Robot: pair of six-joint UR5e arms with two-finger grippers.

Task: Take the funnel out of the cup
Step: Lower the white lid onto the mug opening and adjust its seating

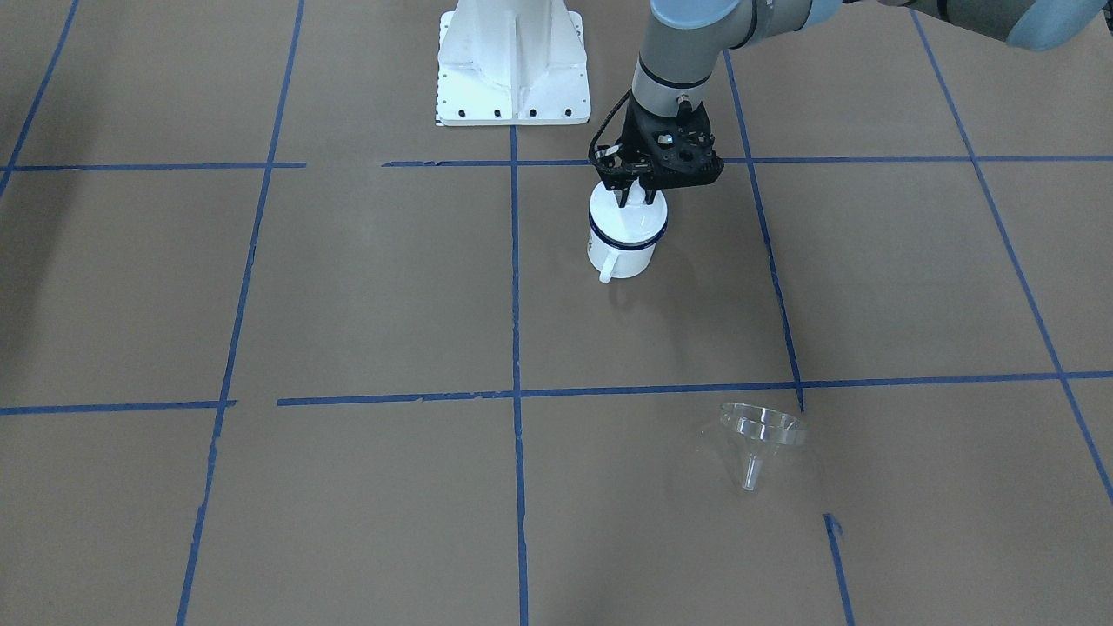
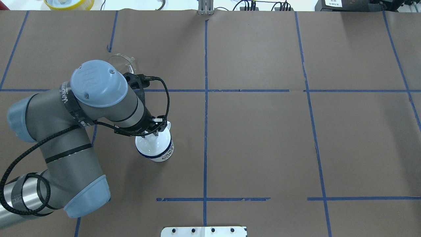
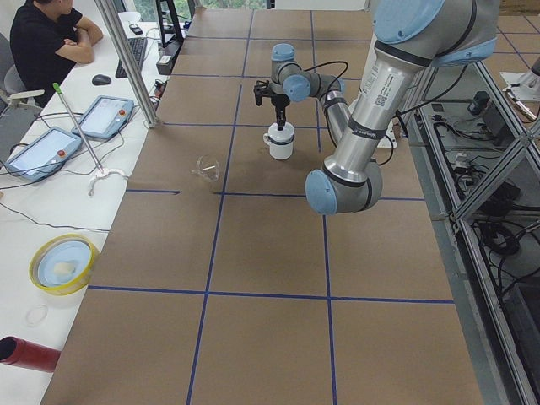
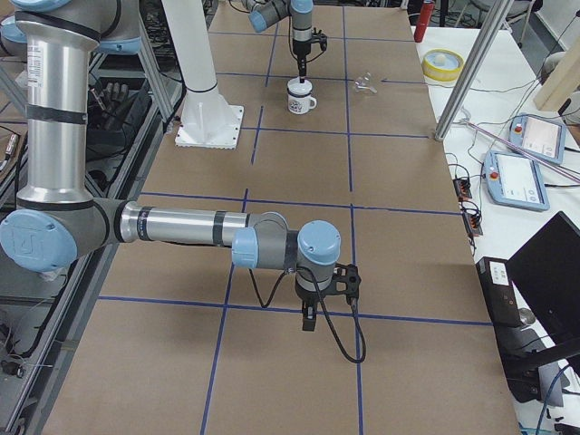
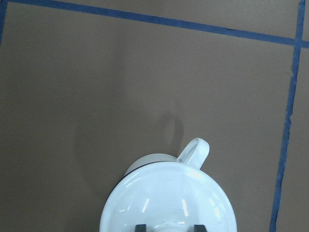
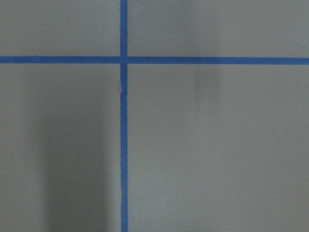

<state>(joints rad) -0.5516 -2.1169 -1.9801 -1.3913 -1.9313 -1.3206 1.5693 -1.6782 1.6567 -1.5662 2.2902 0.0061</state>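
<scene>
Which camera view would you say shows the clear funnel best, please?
The exterior front-facing view: the funnel lies unobstructed on the table, rim and spout both visible. Overhead, the left arm hides part of it; both side views show it small; neither wrist view shows it.

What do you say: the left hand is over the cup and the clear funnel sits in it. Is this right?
Not quite. The left hand is over the cup, but the funnel lies on the table, apart from it, as the front-facing view shows.
</scene>
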